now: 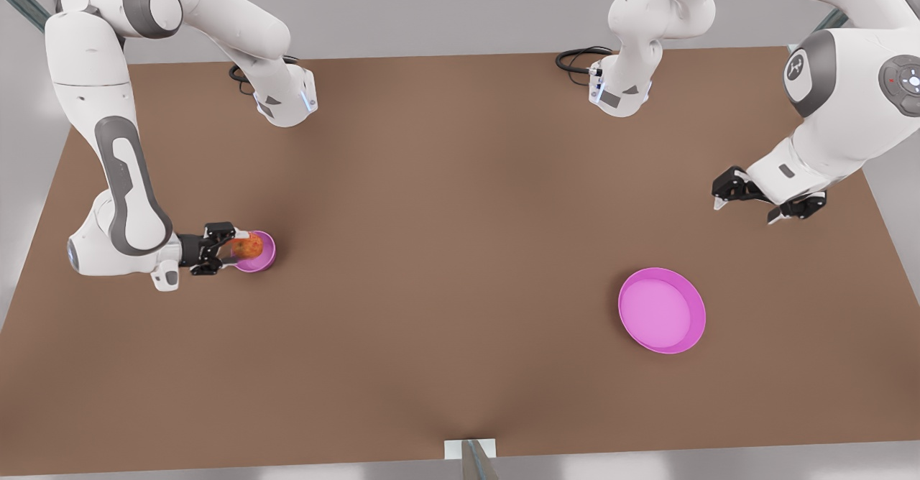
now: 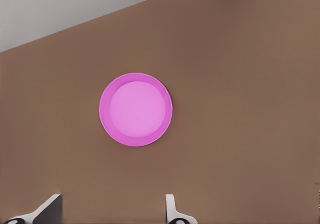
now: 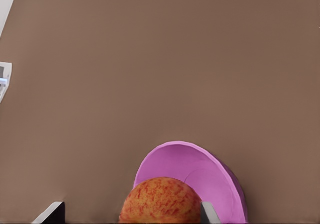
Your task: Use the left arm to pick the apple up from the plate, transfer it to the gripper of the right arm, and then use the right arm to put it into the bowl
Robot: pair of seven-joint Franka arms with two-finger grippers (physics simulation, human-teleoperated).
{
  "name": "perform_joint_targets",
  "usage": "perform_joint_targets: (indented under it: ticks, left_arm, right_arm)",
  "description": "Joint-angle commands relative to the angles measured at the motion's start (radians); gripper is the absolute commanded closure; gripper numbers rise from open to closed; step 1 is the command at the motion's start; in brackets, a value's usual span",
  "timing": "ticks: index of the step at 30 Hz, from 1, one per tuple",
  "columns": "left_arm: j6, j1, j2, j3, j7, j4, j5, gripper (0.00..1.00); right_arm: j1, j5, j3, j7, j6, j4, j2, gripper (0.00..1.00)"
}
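Observation:
The red apple with yellow streaks (image 1: pixel 248 246) (image 3: pixel 160 203) sits at the opening of the small deep pink bowl (image 1: pixel 263 253) (image 3: pixel 212 176) at the front view's left. My right gripper (image 1: pixel 228 248) (image 3: pixel 129 213) reaches in level from the left and stands open. Its fingers straddle the apple, one finger well clear of it and the other right beside it. Whether the apple rests in the bowl I cannot tell. The wide pink plate (image 1: pixel 661 311) (image 2: pixel 136 109) lies bare at the front view's right. My left gripper (image 1: pixel 746 210) (image 2: pixel 110 211) hangs open above the table behind the plate.
The brown table (image 1: pixel 445 264) stretches between bowl and plate. Two white arm bases (image 1: pixel 287 99) (image 1: pixel 622 92) with black cables stand at the far edge. A small white bracket (image 1: pixel 471 451) sits at the near edge.

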Motion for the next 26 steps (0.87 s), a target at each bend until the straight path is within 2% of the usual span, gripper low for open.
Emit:
perform_joint_targets:
  ticks: [1, 4, 5, 6, 7, 8, 10, 11, 12, 13, 14, 15, 17, 19, 26]
  left_arm:
    - [-0.002, -0.001, -0.001, 0.0, -0.273, 0.0, 0.0, 0.0]
    - [-0.002, -0.001, -0.001, 0.0, -0.273, 0.0, 0.0, 0.0]
    - [-0.002, -0.001, -0.001, 0.0, -0.273, 0.005, 0.0, 0.0]
    - [-0.002, -0.002, -0.001, 0.0, -0.273, 0.007, 0.004, 0.0]
    - [-0.002, -0.001, 0.0, 0.0, -0.273, 0.007, 0.004, 0.0]
    - [-0.002, -0.002, 0.016, 0.0, -0.273, 0.02, 0.004, 0.0]
    - [-0.002, -0.001, 0.023, 0.001, -0.271, 0.03, 0.004, 0.0]
    - [-0.002, -0.001, 0.033, 0.0, -0.271, 0.037, 0.004, 0.0]
    - [-0.002, -0.001, 0.036, 0.001, -0.273, 0.042, 0.004, 0.0]
    - [-0.002, -0.001, 0.036, 0.001, -0.273, 0.042, 0.004, 0.0]
    - [-0.002, -0.002, 0.042, 0.0, -0.271, 0.043, 0.004, 0.0]
    - [-0.002, -0.002, 0.062, 0.0, -0.271, 0.06, 0.004, 0.0]
    - [-0.001, -0.004, 0.102, 0.0, -0.271, 0.085, 0.005, 0.0]
    - [0.001, -0.002, 0.12, -0.002, -0.27, 0.093, 0.005, 0.0]
    - [0.012, -0.004, 0.151, -0.002, -0.268, 0.102, 0.005, 0.0]
  right_arm:
    - [-0.003, -0.012, 0.001, -0.112, 0.018, 0.0, -0.001, 0.0]
    - [-0.002, -0.012, 0.001, -0.109, 0.012, 0.009, -0.01, 0.0]
    - [0.015, -0.012, 0.004, -0.074, 0.013, 0.022, -0.059, 0.0]
    - [0.024, -0.047, 0.039, 0.05, 0.01, 0.08, -0.086, 0.0]
    - [0.023, -0.137, 0.114, 0.244, -0.016, 0.195, -0.092, 0.0]
    - [0.024, -0.306, 0.245, 0.525, -0.053, 0.342, -0.092, 0.0]
    - [0.027, -0.652, 0.473, 1.014, -0.12, 0.523, -0.09, 0.0]
    - [0.027, -0.716, 0.537, 1.139, -0.175, 0.562, -0.09, 0.0]
    - [0.035, -0.716, 0.567, 1.292, -0.269, 0.617, -0.092, 0.0]
    - [0.09, -0.702, 0.515, 1.337, -0.275, 0.592, -0.194, 0.0]
    - [0.318, -0.612, 0.208, 1.333, -0.268, 0.501, -0.312, 0.0]
    - [0.428, -0.481, -0.002, 1.291, -0.248, 0.387, -0.406, 0.0]
    - [0.481, -0.489, -0.108, 1.253, -0.208, 0.353, -0.408, 0.0]
    - [0.475, -0.499, -0.15, 1.244, -0.254, 0.401, -0.383, 0.0]
    - [0.491, -0.504, -0.131, 1.245, -0.238, 0.433, -0.336, 0.0]
